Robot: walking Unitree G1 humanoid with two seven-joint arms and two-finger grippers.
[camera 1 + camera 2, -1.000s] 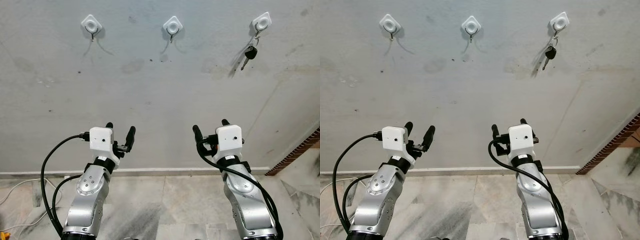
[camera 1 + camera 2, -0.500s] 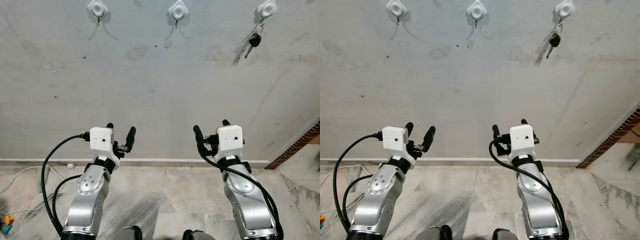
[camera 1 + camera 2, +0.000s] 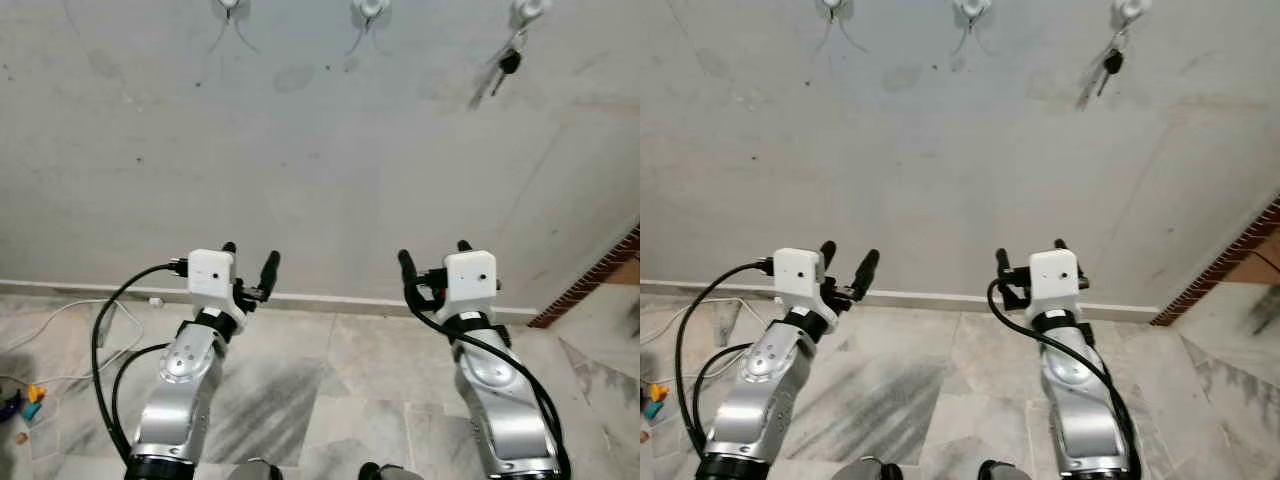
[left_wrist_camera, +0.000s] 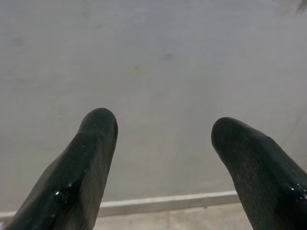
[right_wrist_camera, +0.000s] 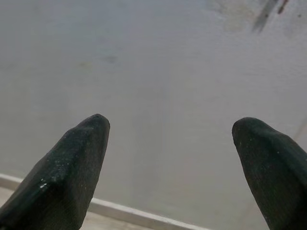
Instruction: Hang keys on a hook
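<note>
Left eye view: your keys (image 3: 505, 66) are hanging from the right hook (image 3: 527, 9) at the wall's (image 3: 320, 180) top edge, while your left gripper (image 3: 249, 262) and right gripper (image 3: 434, 260) are hovering released below.

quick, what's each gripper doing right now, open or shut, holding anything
Left gripper: open, holding nothing.
Right gripper: open, holding nothing.
</note>
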